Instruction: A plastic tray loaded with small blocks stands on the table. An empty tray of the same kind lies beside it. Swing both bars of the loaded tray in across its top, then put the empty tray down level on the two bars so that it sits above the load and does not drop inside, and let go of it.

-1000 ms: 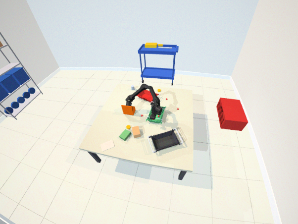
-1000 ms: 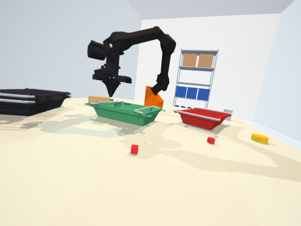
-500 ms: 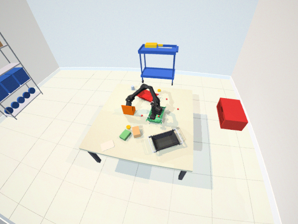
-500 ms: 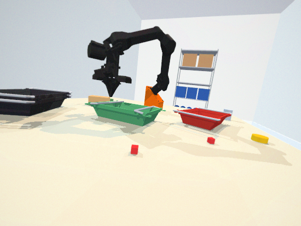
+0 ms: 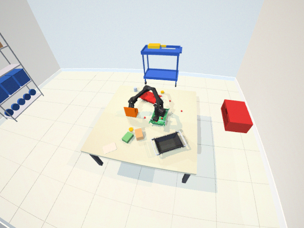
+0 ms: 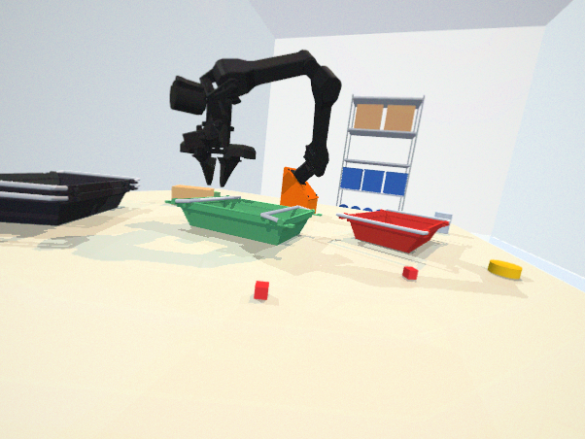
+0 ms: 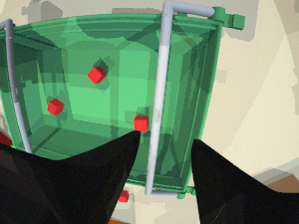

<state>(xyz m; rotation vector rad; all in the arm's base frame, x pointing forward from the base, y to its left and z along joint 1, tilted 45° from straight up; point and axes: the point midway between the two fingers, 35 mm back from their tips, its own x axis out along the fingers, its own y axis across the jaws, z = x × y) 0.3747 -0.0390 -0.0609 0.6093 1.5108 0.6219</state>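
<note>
across the pale surface [image 5: 113, 131] [image 6: 292, 350] in my top view, a blue cart [image 5: 161, 53] stands behind and a red box [image 5: 237, 114] sits on the floor to the right. my arm [image 5: 147, 88] [image 6: 279, 65] rises from its orange base [image 5: 131, 112] [image 6: 296, 194], arches over and drops its wrist above the green tray [image 5: 165, 116] [image 6: 233, 220] [image 7: 90, 89]. the black tray [image 5: 168, 143] [image 6: 73, 201] lies nearer the front edge of the surface, and the red tray [image 5: 150, 97] [image 6: 389, 228] is on the green one's far side.

from the exterior camera, the forearm runs nearly level and the pincer [image 6: 216, 184] [image 7: 165, 140] points straight down, apart from the green tray and above it. its fingers are partly open with nothing between them. the green tray sits upright on the surface, its two grey bars turned in over the top, one near each end.

through the wrist camera i see three red blocks [image 7: 97, 75] spread on the green tray's floor. one bar [image 7: 160, 79] shows between my fingertips in this view, ungripped; the other bar [image 7: 15, 89] crosses by the opposite end.
</note>
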